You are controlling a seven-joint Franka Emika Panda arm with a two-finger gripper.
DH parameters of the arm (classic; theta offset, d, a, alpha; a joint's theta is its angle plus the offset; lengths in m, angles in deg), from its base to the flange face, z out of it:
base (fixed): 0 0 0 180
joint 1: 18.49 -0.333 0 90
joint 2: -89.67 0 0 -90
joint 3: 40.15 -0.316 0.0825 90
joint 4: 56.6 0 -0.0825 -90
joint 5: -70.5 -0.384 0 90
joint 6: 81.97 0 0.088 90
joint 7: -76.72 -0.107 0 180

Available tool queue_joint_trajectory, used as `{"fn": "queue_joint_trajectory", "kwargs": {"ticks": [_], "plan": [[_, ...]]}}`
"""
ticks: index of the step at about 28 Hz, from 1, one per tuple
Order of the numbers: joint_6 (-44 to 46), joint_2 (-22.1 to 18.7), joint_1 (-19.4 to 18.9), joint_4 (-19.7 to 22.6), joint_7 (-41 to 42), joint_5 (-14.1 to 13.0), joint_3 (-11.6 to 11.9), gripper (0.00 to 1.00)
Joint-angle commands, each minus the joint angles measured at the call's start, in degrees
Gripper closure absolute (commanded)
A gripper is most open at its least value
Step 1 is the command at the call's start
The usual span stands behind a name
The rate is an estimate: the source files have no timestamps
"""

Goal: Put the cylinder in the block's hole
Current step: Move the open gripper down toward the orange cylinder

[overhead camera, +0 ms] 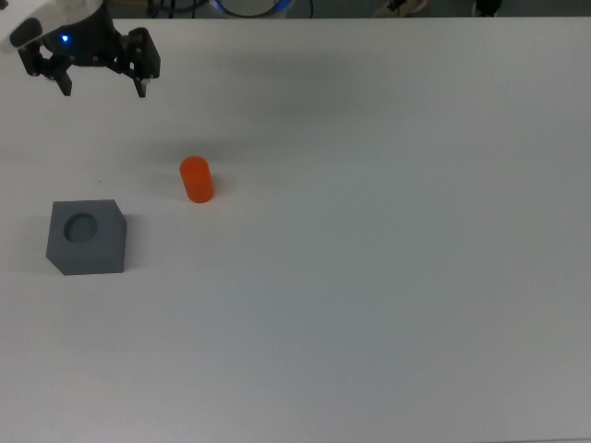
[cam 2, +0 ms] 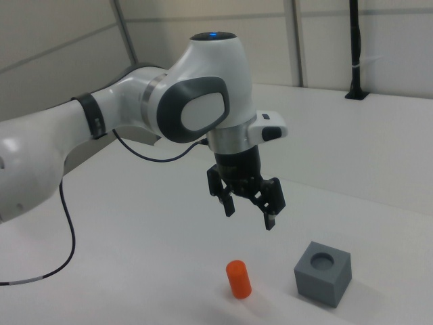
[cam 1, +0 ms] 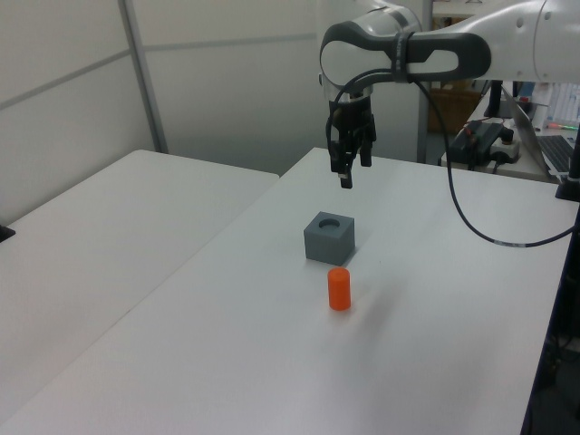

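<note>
The tool (cam 2: 249, 208) hangs wide open (empty) above the table (overhead camera: 388, 277), clear of cylinder (overhead camera: 196, 179) and block (overhead camera: 85, 237).

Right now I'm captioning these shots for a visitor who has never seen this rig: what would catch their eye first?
The orange-red cylinder stands out, upright and alone on the white table. Apart from it, toward the top view's lower left, sits the grey block, its round hole facing up and empty. The big white arm's black gripper hangs open in the air above both, holding nothing.
</note>
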Motion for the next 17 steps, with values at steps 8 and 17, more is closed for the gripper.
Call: {"fn": "queue_joint_trajectory", "kwargs": {"ticks": [8,17], "plan": [[-13.90,-14.83,-1.64,21.81,6.07,0.22,0.11,0.00],[-27.96,-14.14,-5.15,31.57,6.43,-1.27,0.02,0.00]]}}
